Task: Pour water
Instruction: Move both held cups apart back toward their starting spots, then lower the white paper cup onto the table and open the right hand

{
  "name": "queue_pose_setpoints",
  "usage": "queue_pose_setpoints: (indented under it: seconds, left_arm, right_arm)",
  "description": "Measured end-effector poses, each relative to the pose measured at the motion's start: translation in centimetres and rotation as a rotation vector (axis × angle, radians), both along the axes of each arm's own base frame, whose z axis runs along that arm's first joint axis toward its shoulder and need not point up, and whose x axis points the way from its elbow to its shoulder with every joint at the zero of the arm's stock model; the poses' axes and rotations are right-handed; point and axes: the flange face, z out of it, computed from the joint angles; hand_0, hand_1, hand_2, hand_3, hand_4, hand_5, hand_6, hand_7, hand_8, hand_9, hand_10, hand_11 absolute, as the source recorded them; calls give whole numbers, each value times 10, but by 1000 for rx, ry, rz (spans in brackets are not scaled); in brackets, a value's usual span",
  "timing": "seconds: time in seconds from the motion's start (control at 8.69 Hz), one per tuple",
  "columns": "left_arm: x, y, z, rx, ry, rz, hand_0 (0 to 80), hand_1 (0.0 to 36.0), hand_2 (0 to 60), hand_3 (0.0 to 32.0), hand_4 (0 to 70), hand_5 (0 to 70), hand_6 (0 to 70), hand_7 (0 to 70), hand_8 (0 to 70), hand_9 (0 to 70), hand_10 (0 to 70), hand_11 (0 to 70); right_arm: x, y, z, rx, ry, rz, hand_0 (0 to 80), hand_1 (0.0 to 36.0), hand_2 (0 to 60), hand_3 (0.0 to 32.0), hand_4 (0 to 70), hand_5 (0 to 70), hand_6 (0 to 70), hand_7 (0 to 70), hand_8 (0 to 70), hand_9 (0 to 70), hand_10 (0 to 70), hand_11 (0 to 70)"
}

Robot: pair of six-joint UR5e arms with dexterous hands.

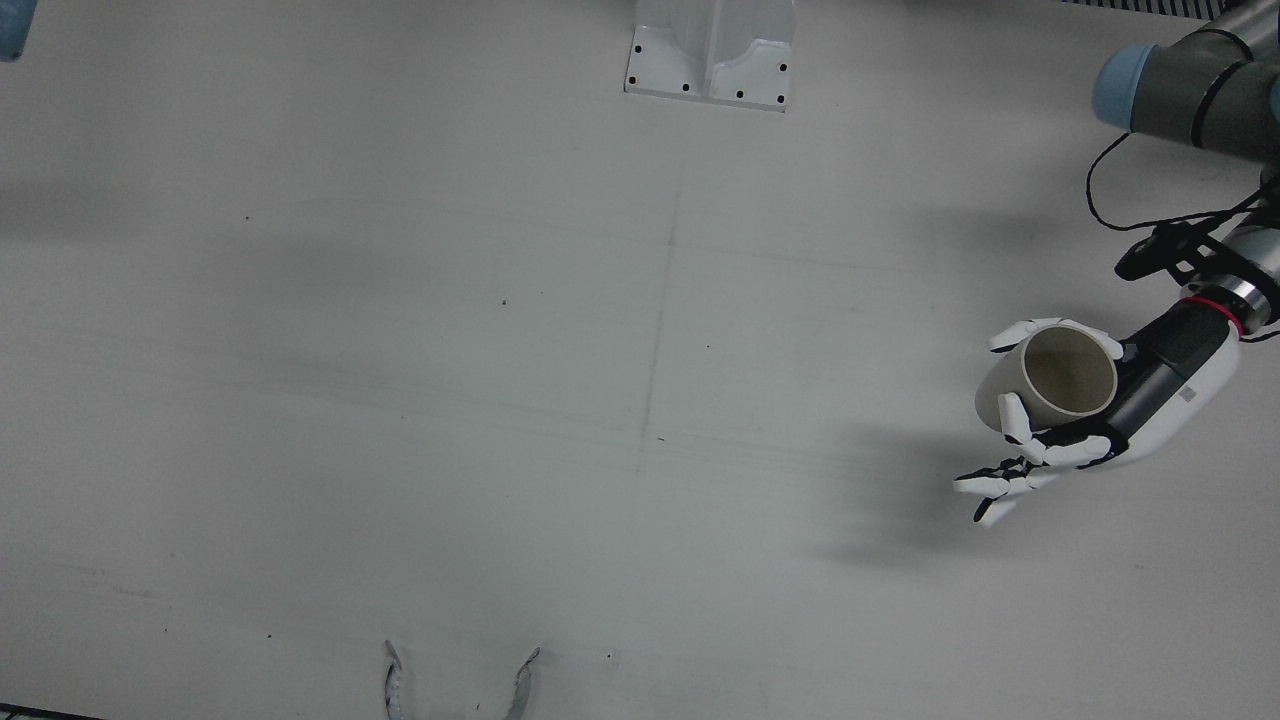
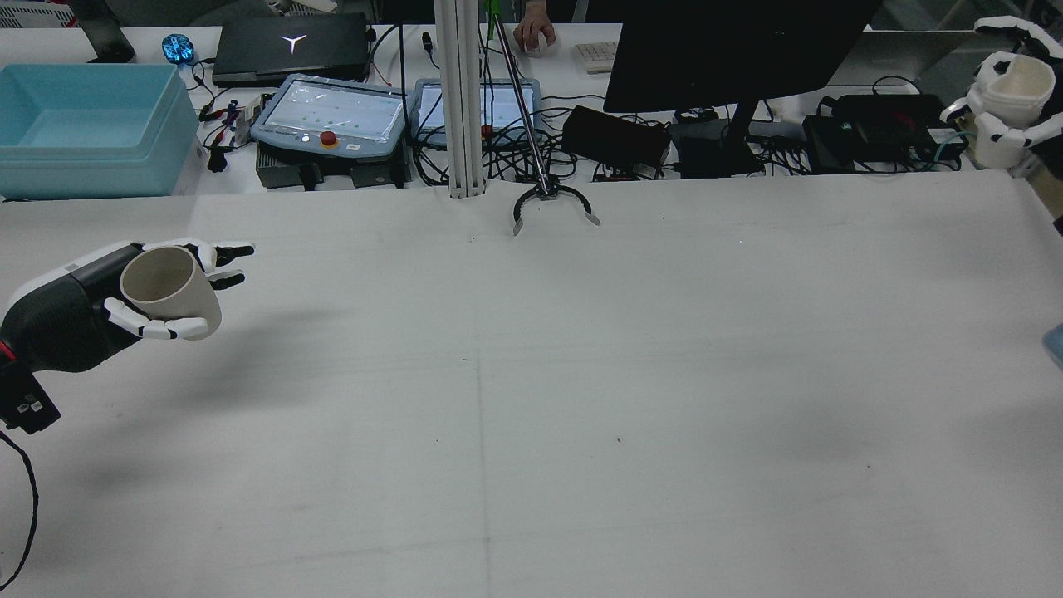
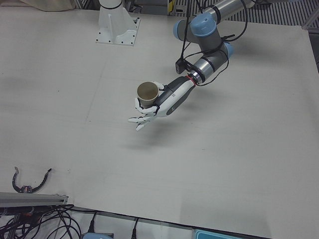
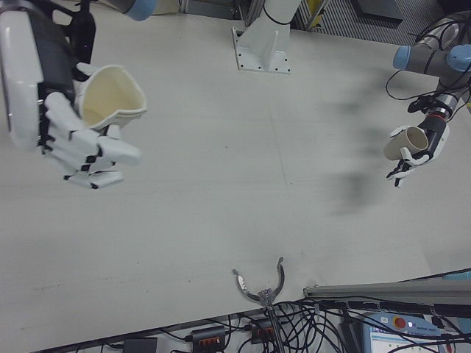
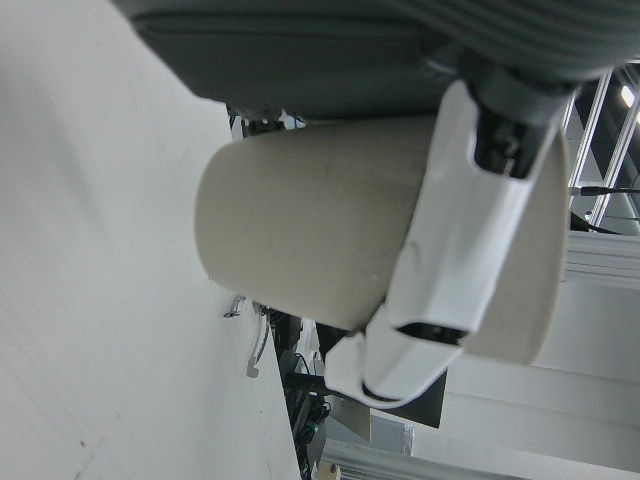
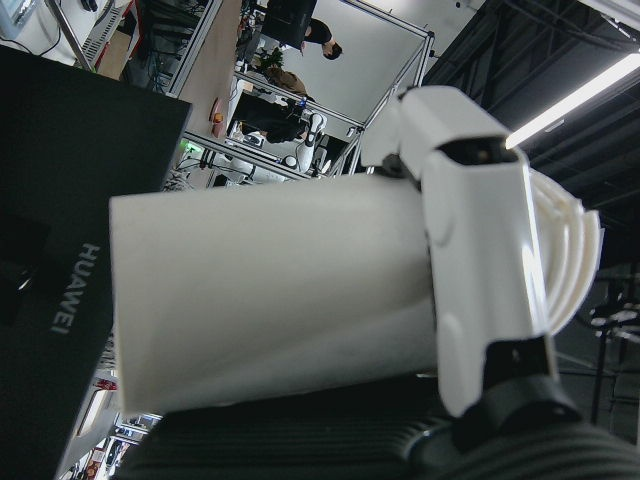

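Front view: only the left hand (image 1: pixel 1075 415), at the right edge above the white table (image 1: pixel 500 400), curled round a beige cup (image 1: pixel 1050 377) whose dark inside faces the camera; right hand out of frame. Rear view: both hands, at opposite edges. Left hand (image 2: pixel 91 311) well above the table's left side, cup (image 2: pixel 170 291) leaning, mouth up and toward the camera, some fingers (image 2: pixel 220 253) stretched straight past it. Right hand (image 2: pixel 1009 91) high at the upper right, closed round a white cup (image 2: pixel 1015 87), mouth upward. Right-front view: right hand (image 4: pixel 62 129) large and close at upper left, fingers wrapped under the white cup (image 4: pixel 110 95), its rim pinched to a spout; left hand (image 4: pixel 416 151) small at far right. Left-front view: left forearm sloping down from a bent arm, beige cup (image 3: pixel 148 93) clear of the table. Hand views: each cup's side wall crossed by a white finger (image 5: pixel 450 240) (image 6: pixel 480 260); contents not visible.
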Motion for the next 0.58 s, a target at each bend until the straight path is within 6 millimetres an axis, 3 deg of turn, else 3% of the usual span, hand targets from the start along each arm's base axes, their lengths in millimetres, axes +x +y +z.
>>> queue_pose_setpoints:
  seconds: [0.12,0.23,0.35,0.58]
  left_arm:
    - [-1,2,17,9,-6,-1,800,360,470,0,700,700,149,191,59,52,83,159]
    - [1,0,32,25,-15,-6,800,360,480,0,700,700,149,191,59,54,83,157]
    - [4,-2,47,42,-25,-13,800,360,481,0,700,700,148,191,58,54,82,155]
    - [6,-5,67,82,-41,-29,800,360,430,0,700,700,142,184,55,50,80,149]
  right_arm:
    - [-1,2,58,-17,1,1,800,360,600,198,63,278,463,696,486,646,254,419]
    - [-4,4,107,-32,7,11,800,360,600,204,92,279,473,700,491,649,261,427]
    - [-9,9,145,-46,22,34,800,360,600,186,78,277,459,667,482,635,256,421]
    - [-23,13,175,-34,100,102,800,360,600,204,28,270,393,551,449,580,243,405]
